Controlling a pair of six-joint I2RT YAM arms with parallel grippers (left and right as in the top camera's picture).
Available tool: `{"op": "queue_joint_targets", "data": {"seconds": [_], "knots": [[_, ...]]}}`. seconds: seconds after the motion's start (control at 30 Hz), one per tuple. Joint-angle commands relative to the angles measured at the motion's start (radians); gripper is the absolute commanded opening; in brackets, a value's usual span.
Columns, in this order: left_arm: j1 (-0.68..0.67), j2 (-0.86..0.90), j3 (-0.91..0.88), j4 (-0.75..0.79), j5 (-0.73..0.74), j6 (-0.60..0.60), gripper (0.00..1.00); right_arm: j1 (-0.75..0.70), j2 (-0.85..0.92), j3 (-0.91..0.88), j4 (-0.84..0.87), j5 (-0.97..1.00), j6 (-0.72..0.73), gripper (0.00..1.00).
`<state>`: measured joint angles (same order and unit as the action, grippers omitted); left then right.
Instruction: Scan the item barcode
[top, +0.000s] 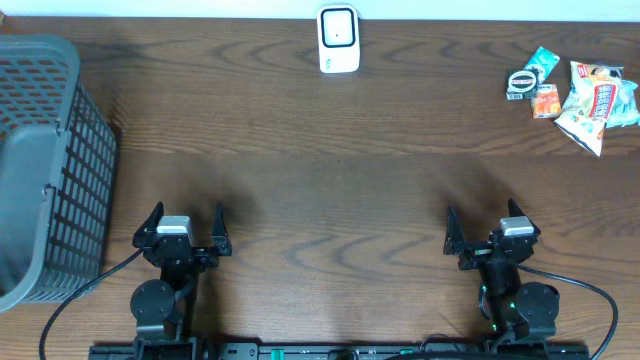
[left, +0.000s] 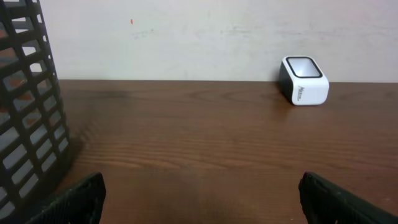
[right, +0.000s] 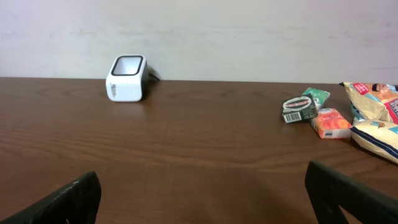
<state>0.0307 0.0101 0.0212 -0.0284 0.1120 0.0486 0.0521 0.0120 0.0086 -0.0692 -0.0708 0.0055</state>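
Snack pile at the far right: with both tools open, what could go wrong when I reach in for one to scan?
1. The snack bags and the orange pack lie crowded, some seemingly touching, so the right tool might pinch two or shove neighbours.
2. Only the dark green pack seems to show a barcode. On the others it is hidden, so a picked item may face the scanner wrongly.

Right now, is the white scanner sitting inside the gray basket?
No, the white scanner stands on the bare table by the far wall, well apart from the gray basket at the left edge.
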Motion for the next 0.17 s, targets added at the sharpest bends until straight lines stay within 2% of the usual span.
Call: {"op": "queue_joint_targets", "data": {"seconds": [0.0,0.13], "knots": [[-0.003,-0.006,-0.017,-0.035,0.000,0.002,0.98,0.008,-0.007,-0.002,-0.002,0.005,-0.014,0.99],[-0.003,-0.006,-0.017,-0.035,0.000,0.002,0.98,0.008,-0.007,-0.002,-0.002,0.005,-0.014,0.99]]}}
